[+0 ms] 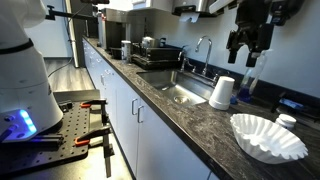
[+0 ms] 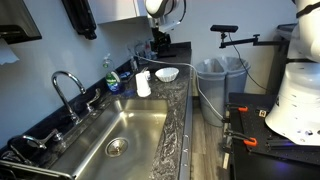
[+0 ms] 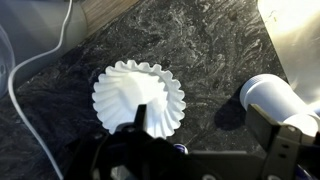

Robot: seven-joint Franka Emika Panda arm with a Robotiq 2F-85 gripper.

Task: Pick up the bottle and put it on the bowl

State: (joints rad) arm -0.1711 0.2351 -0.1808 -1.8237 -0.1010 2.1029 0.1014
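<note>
The bowl (image 1: 268, 136) is a wide white fluted paper bowl on the dark stone counter; it also shows in an exterior view (image 2: 167, 74) and in the wrist view (image 3: 138, 93). The bottle (image 1: 287, 121), small with a white top, stands just beyond the bowl's far rim. My gripper (image 1: 247, 48) hangs open and empty well above the counter, higher than the bowl and bottle; it also shows in an exterior view (image 2: 160, 45). In the wrist view the gripper (image 3: 212, 140) has its fingers spread, with the bowl under the left finger. The bottle is mostly hidden there.
An upturned white paper cup (image 1: 222, 92) stands between the sink (image 1: 180, 92) and the bowl; it also shows in the wrist view (image 3: 275, 100). A tall clear bottle (image 1: 249, 80) stands near the wall. A soap bottle (image 2: 114, 80) stands by the faucet (image 2: 68, 88).
</note>
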